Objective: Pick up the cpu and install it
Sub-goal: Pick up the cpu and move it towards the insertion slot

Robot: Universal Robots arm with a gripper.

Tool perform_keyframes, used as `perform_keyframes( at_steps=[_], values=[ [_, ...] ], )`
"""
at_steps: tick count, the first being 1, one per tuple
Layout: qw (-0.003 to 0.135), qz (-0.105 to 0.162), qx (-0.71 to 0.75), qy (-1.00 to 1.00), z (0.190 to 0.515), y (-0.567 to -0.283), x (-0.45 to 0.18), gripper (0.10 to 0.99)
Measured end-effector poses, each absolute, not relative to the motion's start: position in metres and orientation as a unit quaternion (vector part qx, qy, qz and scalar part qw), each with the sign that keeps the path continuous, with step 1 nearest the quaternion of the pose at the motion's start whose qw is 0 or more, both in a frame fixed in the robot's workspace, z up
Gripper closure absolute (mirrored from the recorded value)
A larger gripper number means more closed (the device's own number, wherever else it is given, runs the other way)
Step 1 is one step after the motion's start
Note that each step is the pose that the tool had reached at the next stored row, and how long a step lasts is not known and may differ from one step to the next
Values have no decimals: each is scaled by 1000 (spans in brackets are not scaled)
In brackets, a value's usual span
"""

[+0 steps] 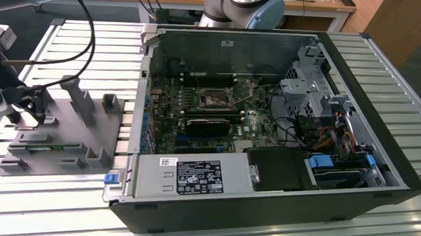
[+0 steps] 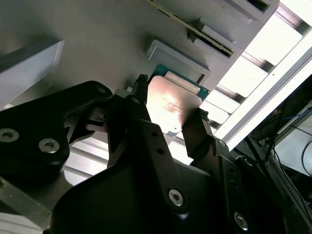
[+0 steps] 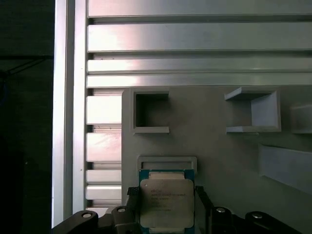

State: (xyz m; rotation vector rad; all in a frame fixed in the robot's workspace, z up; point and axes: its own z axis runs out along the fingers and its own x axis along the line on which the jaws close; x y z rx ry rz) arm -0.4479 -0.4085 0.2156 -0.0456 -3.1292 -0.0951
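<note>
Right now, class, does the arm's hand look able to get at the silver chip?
Probably yes. The hand sits right at the chip, which is held between its jaws, and nothing stands between them.

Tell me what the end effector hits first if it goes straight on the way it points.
The gray fixture plate, straight ahead of the end effector and the chip in its jaws; the gap between them is unclear.
</note>
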Motion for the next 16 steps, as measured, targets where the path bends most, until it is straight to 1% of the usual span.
perform_keyframes(
  at_steps=[16],
  values=[
    [5, -30, -15, -999, 223, -409, -448, 553]
  ],
)
